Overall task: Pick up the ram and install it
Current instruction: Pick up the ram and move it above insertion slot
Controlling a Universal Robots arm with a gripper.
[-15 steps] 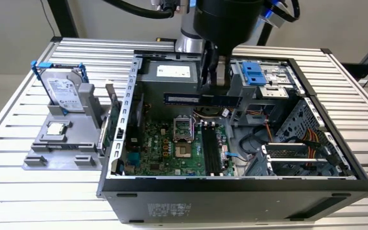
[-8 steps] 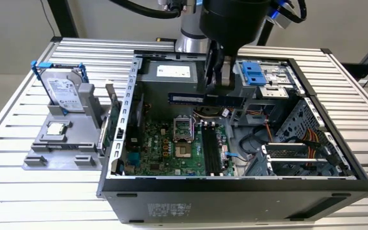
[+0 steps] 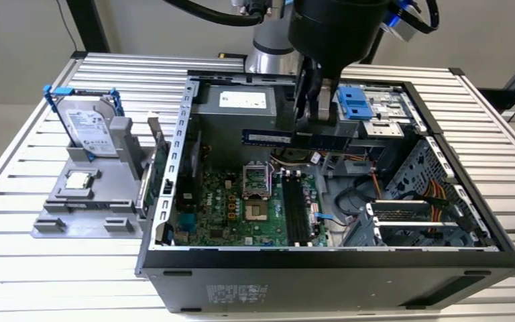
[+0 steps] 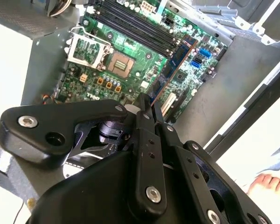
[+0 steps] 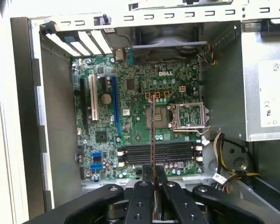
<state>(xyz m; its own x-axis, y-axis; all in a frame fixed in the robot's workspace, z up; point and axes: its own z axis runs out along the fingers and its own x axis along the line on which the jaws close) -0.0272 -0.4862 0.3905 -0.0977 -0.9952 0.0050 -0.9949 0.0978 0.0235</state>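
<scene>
Fingers tight around the ram

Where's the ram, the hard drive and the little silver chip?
ram (image 3: 269, 137): exterior view, on its labelled face.
hard drive (image 3: 88, 126): exterior view, on its silver face.
silver chip (image 3: 78, 180): exterior view, on the middle of its lid.
</scene>
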